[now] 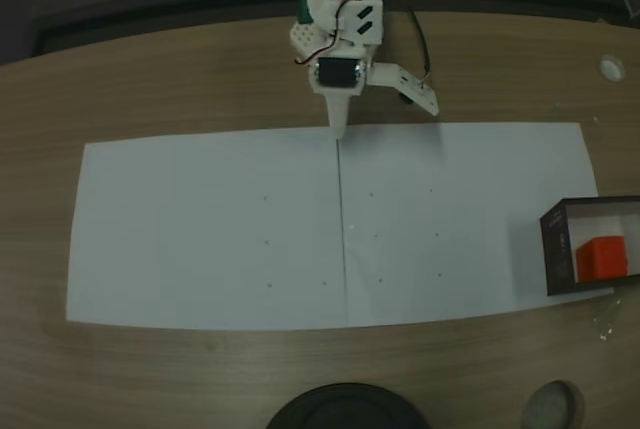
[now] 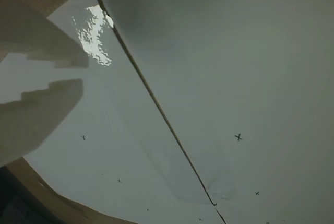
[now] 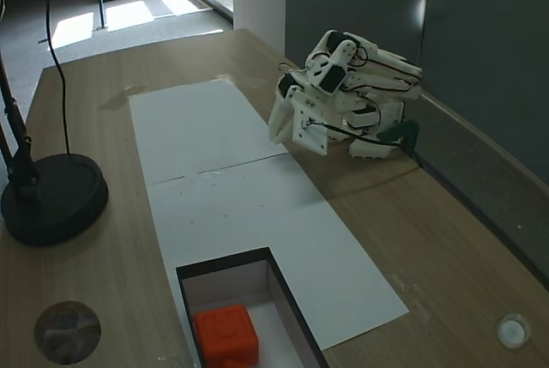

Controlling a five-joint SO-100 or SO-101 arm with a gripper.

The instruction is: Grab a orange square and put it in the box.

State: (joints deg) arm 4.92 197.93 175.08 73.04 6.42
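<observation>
With the orange square point(image 1: 601, 258) already lying inside the box point(image 1: 553, 249) and the empty gripper point(image 1: 375, 109) shut, folded back well away, any further reach risks knocking the thin-walled box along the desk point(image 1: 200, 79).

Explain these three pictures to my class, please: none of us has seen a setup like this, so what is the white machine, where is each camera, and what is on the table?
The white machine is a small robot arm folded low at the back of a wooden table. Its tip is a two-finger gripper, shut and holding nothing.

One fixed camera looks down from above. Another stands at the table's end, looking along it toward the arm. The third rides on the arm's wrist; it sees the white paper sheets up close, with the pale fingers at the left.

On the table lie those white sheets, marked with tiny crosses. At one end sits the box, dark-walled and open on top, with the orange cube already resting inside. A round black lamp base stands nearby.
</observation>
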